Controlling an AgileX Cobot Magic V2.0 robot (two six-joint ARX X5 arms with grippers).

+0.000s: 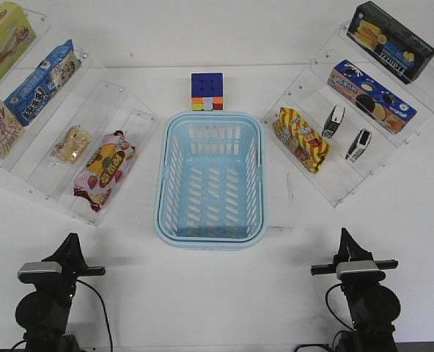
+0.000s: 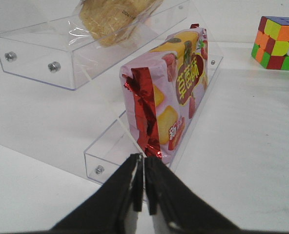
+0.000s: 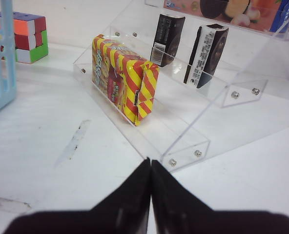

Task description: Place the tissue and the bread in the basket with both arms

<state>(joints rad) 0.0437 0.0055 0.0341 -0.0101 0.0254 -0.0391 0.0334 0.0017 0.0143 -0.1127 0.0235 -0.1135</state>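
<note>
Both arms are sitting drawn back at the near edge of the desk, the left arm (image 1: 47, 293) by the near-left corner and the right arm (image 1: 363, 290) by the near-right corner. The left gripper (image 2: 144, 183) is pointing forward with its fingers (image 2: 130, 187) pressed together on nothing. The right gripper (image 3: 151, 183) is likewise pointing forward, fingers (image 3: 137, 195) meeting, empty.
</note>
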